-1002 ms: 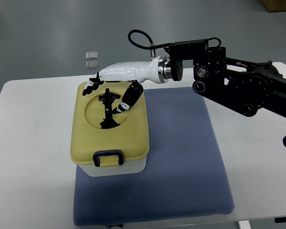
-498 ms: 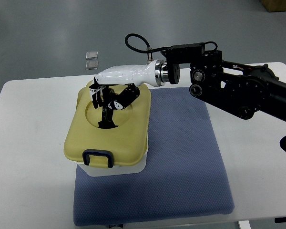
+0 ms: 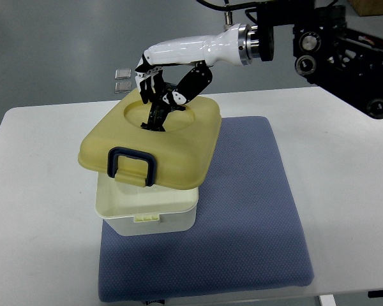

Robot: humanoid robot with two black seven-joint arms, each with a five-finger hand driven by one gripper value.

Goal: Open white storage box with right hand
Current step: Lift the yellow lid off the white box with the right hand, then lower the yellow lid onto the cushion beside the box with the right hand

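We see the right hand clenched on the black handle in the recess of the yellow lid, holding the lid tilted above the white storage box. The lid's black latch faces us. The box stands on a blue mat on the white bench. Its interior is partly hidden.
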